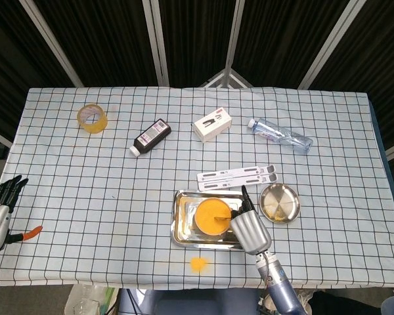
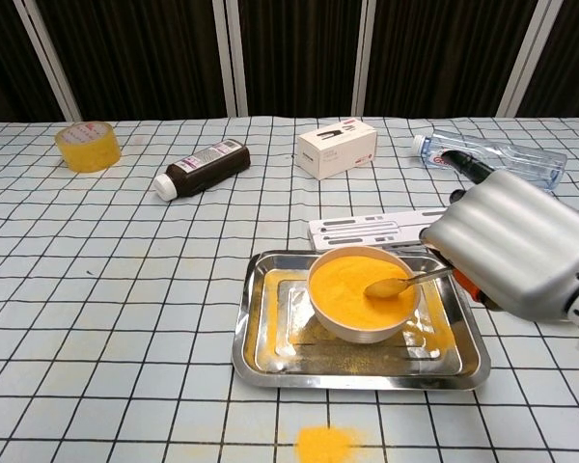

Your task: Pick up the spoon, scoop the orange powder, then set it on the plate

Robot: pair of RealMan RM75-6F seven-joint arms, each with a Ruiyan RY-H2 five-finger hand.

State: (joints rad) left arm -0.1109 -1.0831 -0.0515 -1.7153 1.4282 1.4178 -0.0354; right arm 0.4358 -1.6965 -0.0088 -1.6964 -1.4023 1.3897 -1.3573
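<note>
A bowl (image 2: 361, 294) (image 1: 213, 216) full of orange powder stands in a steel tray (image 2: 261, 338) (image 1: 181, 225) near the table's front. My right hand (image 2: 517, 253) (image 1: 249, 226) grips a metal spoon (image 2: 399, 284) by its handle; the spoon's head lies just over the powder at the bowl's right side. A small round steel plate (image 1: 280, 203) sits to the right of the tray; in the chest view my hand hides it. My left hand (image 1: 0, 207) hangs at the table's far left edge, fingers apart, holding nothing.
Spilled orange powder (image 2: 324, 443) (image 1: 197, 264) lies in front of the tray. Behind the tray lies a flat white stand (image 2: 376, 229) (image 1: 236, 176). Farther back are a white box (image 2: 337, 149), a dark bottle (image 2: 204, 166), a water bottle (image 2: 492, 160) and a tape roll (image 2: 88, 146).
</note>
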